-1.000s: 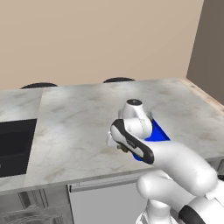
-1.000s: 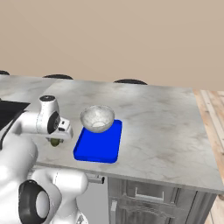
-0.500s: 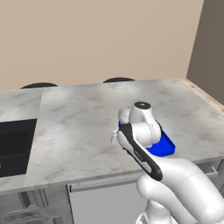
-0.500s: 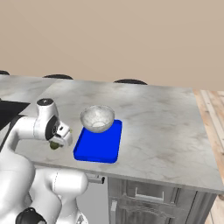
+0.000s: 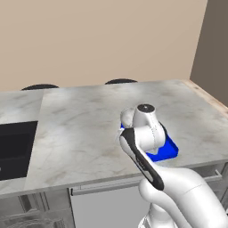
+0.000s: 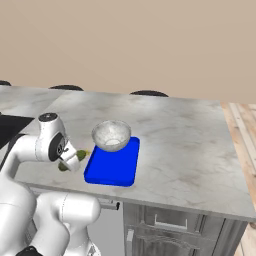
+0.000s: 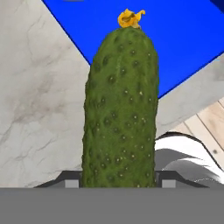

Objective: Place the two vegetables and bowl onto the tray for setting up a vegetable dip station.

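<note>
Hand view: the cucumber (image 7: 120, 109) is seen gripped between the two finger tips, which press its flanks at the bottom of the frame. The jaws are closed on it to about its width. Its long axis runs straight up the frame, away from the hand, and its yellow-tipped end is seen against the tray (image 7: 183, 39), which fills the upper right. Marble counter (image 7: 39, 96) is seen under most of its length, at left and lower right.

Right base view: the gripper (image 6: 70, 159) is found at left of centre, just beside the tray's left edge, with green showing at the tips. The bowl (image 6: 111, 135) is seen at the tray's upper edge, over the rim; whether it rests fully inside cannot be told. A small yellow-green bit (image 6: 86, 152) is noted between gripper and tray; it is the cucumber's tip.

Judgement: the tray lies ahead of the jaws along the cucumber's axis, so a short carry that way is called for before release.

Change from 1.0 s ago: the wrist has been turned and shifted toward the tray in the left base view. Tray and bowl are unchanged. The cucumber has been carried along in the jaws.
</note>
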Controlling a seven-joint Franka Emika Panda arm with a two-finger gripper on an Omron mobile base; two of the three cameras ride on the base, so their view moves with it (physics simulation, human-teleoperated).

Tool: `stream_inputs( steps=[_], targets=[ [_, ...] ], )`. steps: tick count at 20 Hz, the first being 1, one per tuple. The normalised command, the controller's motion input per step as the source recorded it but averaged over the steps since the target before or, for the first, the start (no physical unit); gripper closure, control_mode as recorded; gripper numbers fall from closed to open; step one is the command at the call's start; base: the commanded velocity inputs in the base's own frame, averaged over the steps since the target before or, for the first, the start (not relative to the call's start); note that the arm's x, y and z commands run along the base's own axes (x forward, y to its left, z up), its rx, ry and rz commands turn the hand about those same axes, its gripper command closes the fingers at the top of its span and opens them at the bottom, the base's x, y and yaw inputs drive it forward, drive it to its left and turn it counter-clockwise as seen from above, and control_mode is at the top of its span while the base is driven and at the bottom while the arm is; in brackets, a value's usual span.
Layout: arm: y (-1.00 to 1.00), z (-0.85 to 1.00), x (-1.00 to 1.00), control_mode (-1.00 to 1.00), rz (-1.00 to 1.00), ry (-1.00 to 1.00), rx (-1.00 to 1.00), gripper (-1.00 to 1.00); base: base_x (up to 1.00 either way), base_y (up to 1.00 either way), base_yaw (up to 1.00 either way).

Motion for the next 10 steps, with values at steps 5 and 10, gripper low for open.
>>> stream_inputs(
  steps=[5, 10],
  targets=[
    [-0.1, 0.2, 0.03, -1.0, -0.3, 0.03, 0.02, 1.0, 0.0, 0.0, 0.0],
    [-0.11, 0.09, 0.06, -1.0, -0.23, 0.1, 0.02, 1.0, 0.0, 0.0, 0.0]
  ],
)
